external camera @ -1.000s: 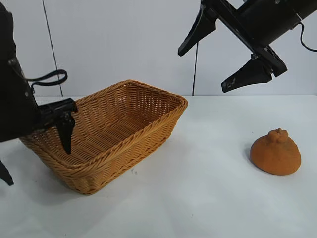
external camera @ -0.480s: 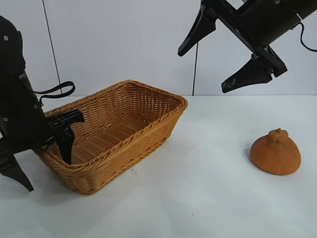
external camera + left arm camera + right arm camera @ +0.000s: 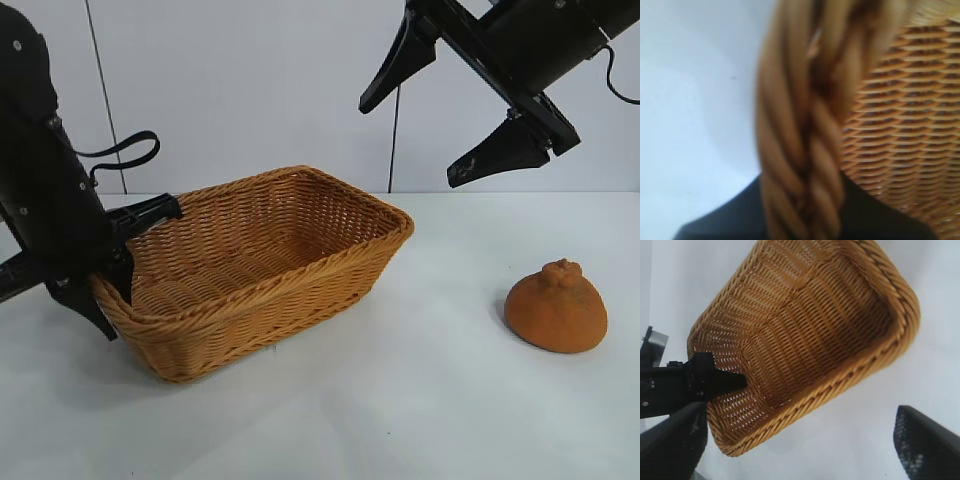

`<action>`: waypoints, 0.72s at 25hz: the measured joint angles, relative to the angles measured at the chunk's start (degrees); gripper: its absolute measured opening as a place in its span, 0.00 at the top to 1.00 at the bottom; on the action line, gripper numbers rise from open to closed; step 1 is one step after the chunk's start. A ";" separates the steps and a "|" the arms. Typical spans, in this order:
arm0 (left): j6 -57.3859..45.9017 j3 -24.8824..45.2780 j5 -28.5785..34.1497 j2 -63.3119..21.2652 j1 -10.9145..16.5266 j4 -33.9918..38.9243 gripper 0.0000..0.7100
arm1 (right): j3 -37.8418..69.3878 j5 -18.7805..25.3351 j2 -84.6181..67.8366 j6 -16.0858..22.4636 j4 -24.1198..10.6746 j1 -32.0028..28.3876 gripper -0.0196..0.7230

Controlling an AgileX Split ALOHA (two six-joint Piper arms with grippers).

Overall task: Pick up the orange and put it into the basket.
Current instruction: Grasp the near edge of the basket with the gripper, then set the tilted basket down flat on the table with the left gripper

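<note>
Wicker basket [image 3: 262, 268], orange [image 3: 556, 307] well outside

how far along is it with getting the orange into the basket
Early. The orange sits untouched on the table, well apart from the basket. In hand: the left pincer is clamped on the basket's braided rim at its near-left end. The right pincer hangs open above, between basket and orange. Left: picking up the orange and placing it inside.

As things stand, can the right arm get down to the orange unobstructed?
Probably yes. The right gripper hangs open in the air above the table, and the orange sits alone on bare tabletop below it, well clear of the basket, whose rim the left gripper straddles.
</note>
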 joint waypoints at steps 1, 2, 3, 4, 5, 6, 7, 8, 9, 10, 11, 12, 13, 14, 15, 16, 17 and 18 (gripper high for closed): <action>2.01 -1.47 1.08 0.02 0.70 -0.44 0.88 | 0.00 0.00 0.00 0.00 0.00 0.00 0.04; 4.20 -2.82 2.07 0.08 1.71 -1.06 0.88 | 0.00 0.00 0.00 0.00 0.00 0.00 0.04; 6.50 -3.86 2.85 0.16 2.87 -1.86 0.88 | 0.00 0.00 0.00 0.00 0.00 0.00 0.04; 8.52 -5.15 3.35 0.17 3.98 -2.74 0.88 | 0.00 0.00 0.00 0.00 0.00 0.00 0.04; 10.86 -6.41 4.03 0.17 4.86 -3.24 0.88 | 0.00 0.00 0.00 0.00 0.00 0.00 0.04; 12.98 -7.62 4.78 0.17 5.83 -3.35 0.88 | 0.00 0.00 0.00 0.00 0.00 0.00 0.04; 14.43 -8.49 5.59 0.17 6.66 -3.35 0.88 | 0.00 0.00 0.00 0.00 0.00 0.00 0.04; 16.05 -9.39 6.29 0.17 7.20 -3.35 0.88 | 0.00 0.00 0.00 0.00 0.00 0.00 0.04; 17.45 -10.19 7.14 0.22 7.57 -3.30 0.88 | 0.00 0.00 0.00 0.00 0.00 0.00 0.04; 18.77 -10.77 7.91 0.22 7.75 -3.18 0.88 | 0.00 0.00 0.00 0.00 0.00 0.00 0.04; 19.89 -11.37 8.53 0.22 7.76 -3.04 0.88 | 0.00 0.00 0.00 0.00 0.00 0.00 0.04; 21.15 -11.83 9.23 0.22 7.76 -3.03 0.88 | 0.00 0.00 0.00 0.00 0.00 0.00 0.04; 22.09 -12.12 9.69 0.22 7.70 -3.03 0.88 | 0.00 0.00 0.00 0.00 0.00 0.00 0.04; 22.64 -12.22 9.98 0.22 7.59 -2.98 0.88 | 0.00 0.00 0.00 0.00 0.00 0.00 0.04; 23.15 -12.29 10.08 0.30 7.59 -2.98 0.88 | 0.00 0.00 0.00 0.00 0.00 0.00 0.04; 23.44 -12.57 10.59 0.64 7.59 -2.98 0.88 | 0.00 0.00 0.00 0.00 0.00 0.00 0.04; 23.87 -13.01 11.51 1.14 7.59 -2.98 0.88 | 0.00 0.00 0.00 0.00 0.00 0.00 0.04; 24.50 -13.75 12.52 2.04 7.59 -2.98 0.88 | 0.00 0.05 0.00 0.00 0.00 0.00 0.04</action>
